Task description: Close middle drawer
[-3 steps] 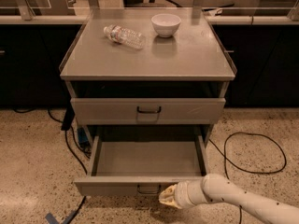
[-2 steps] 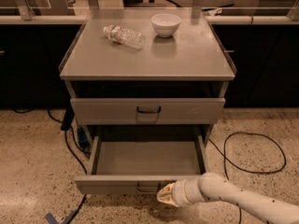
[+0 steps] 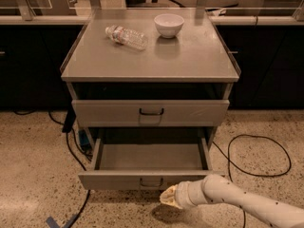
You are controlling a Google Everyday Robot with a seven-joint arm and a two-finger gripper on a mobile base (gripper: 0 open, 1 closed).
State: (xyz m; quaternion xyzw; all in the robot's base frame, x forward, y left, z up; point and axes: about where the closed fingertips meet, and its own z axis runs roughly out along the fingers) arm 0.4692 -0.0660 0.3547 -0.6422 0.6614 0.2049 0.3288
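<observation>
The middle drawer (image 3: pixel 145 179) is pulled out of the grey cabinet. Its deep tray is empty, and its low front panel has a small dark bar handle (image 3: pixel 151 182). My gripper (image 3: pixel 168 197), on the end of a white arm coming from the lower right, is just below and in front of that panel, right of the handle. It is close to the panel or touching it. The drawer above (image 3: pixel 151 112) is nearly shut.
A clear plastic bottle (image 3: pixel 126 36) lies on the cabinet top (image 3: pixel 190 61), with a white bowl (image 3: pixel 169 24) beside it. Black cables run over the speckled floor at the left (image 3: pixel 71 151) and the right (image 3: pixel 259 156). Dark counters stand behind.
The middle drawer's front panel has slid a little way back into the cabinet. My gripper has stayed at the panel, shifting slightly left.
</observation>
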